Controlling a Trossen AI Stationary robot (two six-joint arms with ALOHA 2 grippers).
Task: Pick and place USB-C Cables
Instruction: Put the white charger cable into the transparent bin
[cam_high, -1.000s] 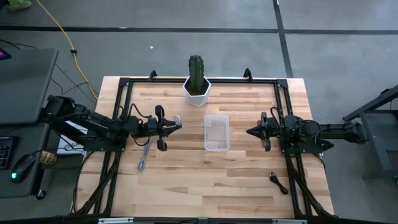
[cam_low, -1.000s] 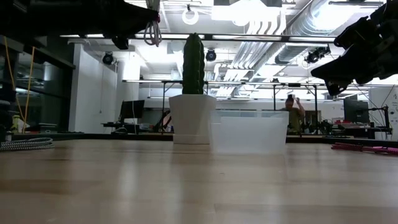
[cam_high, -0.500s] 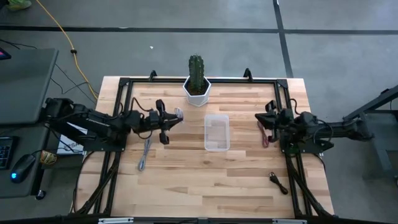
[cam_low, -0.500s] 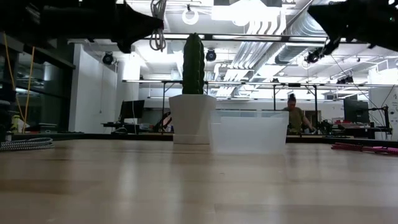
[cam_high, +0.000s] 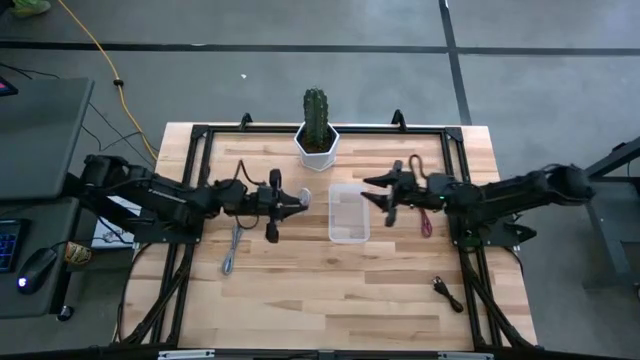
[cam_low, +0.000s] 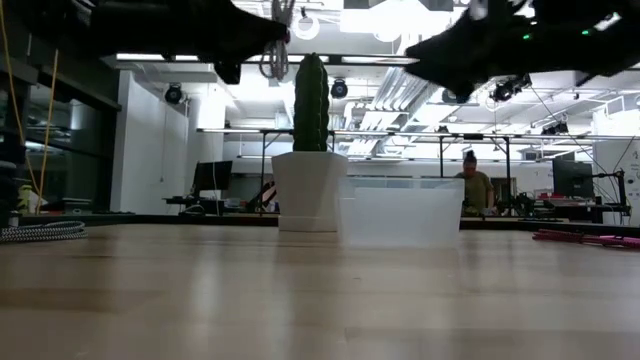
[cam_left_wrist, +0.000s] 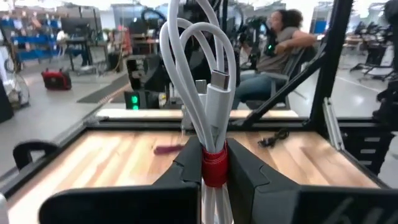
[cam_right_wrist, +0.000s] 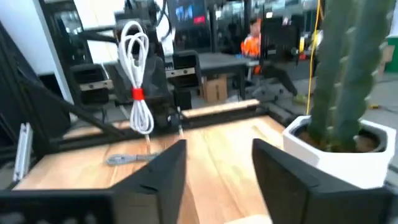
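Left pincer (cam_left_wrist: 214, 163) grasping one white cable (cam_left_wrist: 205, 81), right pincer (cam_right_wrist: 214, 165) released, three cables on table (cam_high: 300, 300).

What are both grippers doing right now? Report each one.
Left gripper: shut on the white cable.
Right gripper: open, holding nothing, beside the clear bin.

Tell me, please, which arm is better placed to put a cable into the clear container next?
Probably the left. Its gripper is shut on the white cable, held above the table just beside the clear container. The right gripper is open and empty, also near the container.
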